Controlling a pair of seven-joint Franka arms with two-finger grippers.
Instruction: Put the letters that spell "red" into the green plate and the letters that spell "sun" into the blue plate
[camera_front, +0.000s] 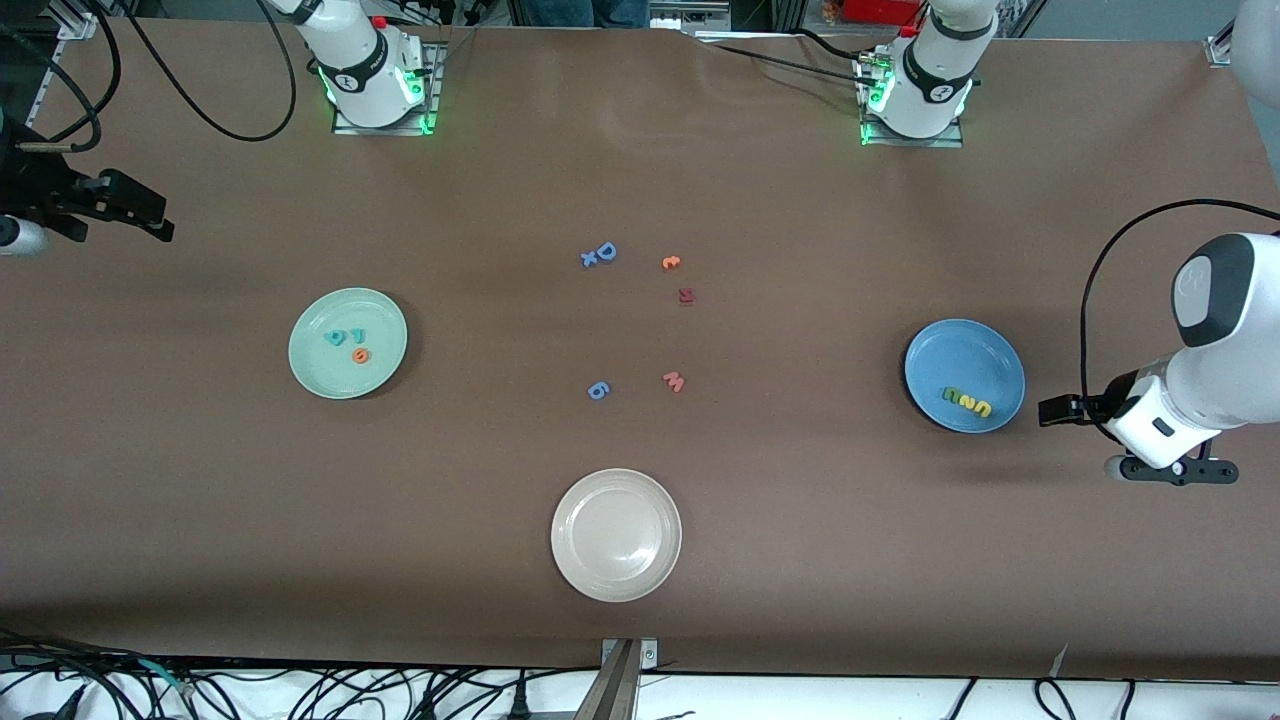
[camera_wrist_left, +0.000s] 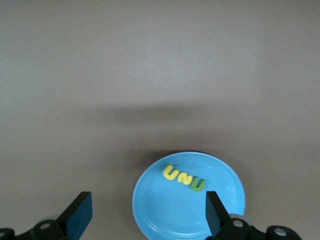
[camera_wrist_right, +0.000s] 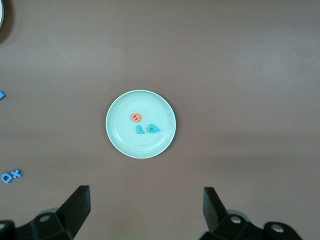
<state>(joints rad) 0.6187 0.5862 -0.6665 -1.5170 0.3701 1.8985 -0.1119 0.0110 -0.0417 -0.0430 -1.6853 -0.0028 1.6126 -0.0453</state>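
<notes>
The pale green plate (camera_front: 320, 372) lies toward the right arm's end of the table. In it are a teal "r" (camera_wrist_right: 140, 130), a teal "d" (camera_wrist_right: 153, 129) and an orange "e" (camera_wrist_right: 135, 117). The blue plate (camera_front: 950, 350) lies toward the left arm's end and holds a yellow "u", a yellow "s" and a green "n" (camera_wrist_left: 198, 185) in a row. My left gripper (camera_wrist_left: 148, 202) hangs open and empty beside the blue plate (camera_wrist_left: 165, 215). My right gripper (camera_wrist_right: 146, 197) is open and empty, high up, off to one side of the green plate (camera_wrist_right: 120, 137).
A cream-white plate (camera_front: 616, 570) sits near the front edge. Loose letters lie mid-table: a blue "D" with an "x" (camera_front: 600, 254), an orange letter (camera_front: 671, 263), a dark red one (camera_front: 686, 295), a pink "w" (camera_front: 674, 381) and a blue one (camera_front: 597, 390).
</notes>
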